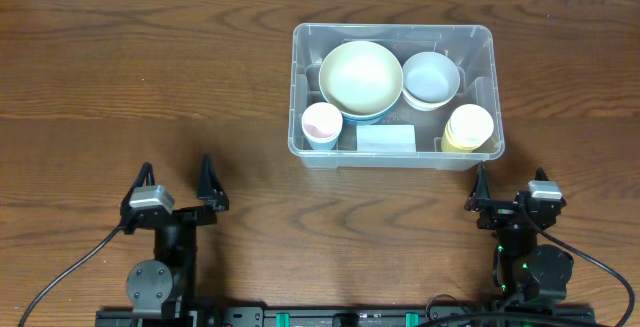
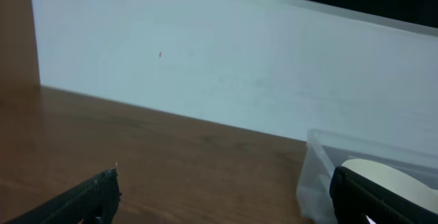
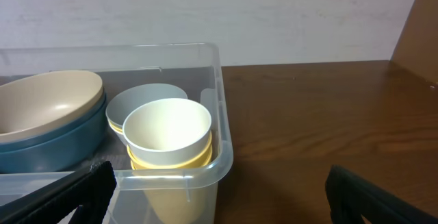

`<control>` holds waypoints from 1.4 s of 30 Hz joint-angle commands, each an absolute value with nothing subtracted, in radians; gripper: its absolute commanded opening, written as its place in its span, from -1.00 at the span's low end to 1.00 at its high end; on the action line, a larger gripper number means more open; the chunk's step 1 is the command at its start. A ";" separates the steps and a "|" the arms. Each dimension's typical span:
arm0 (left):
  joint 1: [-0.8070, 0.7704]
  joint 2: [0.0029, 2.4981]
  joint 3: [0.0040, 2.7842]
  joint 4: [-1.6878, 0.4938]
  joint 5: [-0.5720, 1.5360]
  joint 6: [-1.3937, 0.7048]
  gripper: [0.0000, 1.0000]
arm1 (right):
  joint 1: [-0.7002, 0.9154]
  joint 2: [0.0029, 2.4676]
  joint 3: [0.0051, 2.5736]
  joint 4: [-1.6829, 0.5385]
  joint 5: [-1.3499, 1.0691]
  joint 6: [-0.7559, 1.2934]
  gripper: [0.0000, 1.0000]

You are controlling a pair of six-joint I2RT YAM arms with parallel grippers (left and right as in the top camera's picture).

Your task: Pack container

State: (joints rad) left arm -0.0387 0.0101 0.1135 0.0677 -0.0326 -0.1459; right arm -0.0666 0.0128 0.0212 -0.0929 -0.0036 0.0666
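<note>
The clear plastic container (image 1: pixel 393 33) stands at the table's back right of centre. Inside are a cream bowl nested in a blue bowl (image 1: pixel 361 77), a pale blue-white bowl (image 1: pixel 431 78), a pink-lined cup (image 1: pixel 322 123), stacked cream and yellow cups (image 1: pixel 469 127) and a small clear lid-like piece (image 1: pixel 387 139). My left gripper (image 1: pixel 178 189) is open and empty at the front left, well away from the container. My right gripper (image 1: pixel 510 192) is open and empty just in front of the container's right front corner (image 3: pixel 220 157). The right wrist view shows the stacked cups (image 3: pixel 168 136).
A white wall (image 2: pixel 226 66) runs behind the table's far edge. The container's far left corner shows in the left wrist view. Bare wood table (image 1: pixel 140 87) spreads to the left of the container.
</note>
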 commanded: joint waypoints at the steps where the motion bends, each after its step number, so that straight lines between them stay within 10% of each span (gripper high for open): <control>1: -0.039 0.001 0.062 0.120 -0.008 -0.043 0.96 | -0.059 0.006 0.016 -0.094 0.003 0.054 0.98; 42: -0.007 0.005 0.004 -0.065 0.079 0.101 0.96 | -0.059 0.006 0.016 -0.094 0.003 0.054 0.98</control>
State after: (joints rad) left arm -0.0113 0.0101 0.0135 -0.0200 0.0605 0.0837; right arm -0.0666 0.0124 0.0212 -0.0929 -0.0032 0.0666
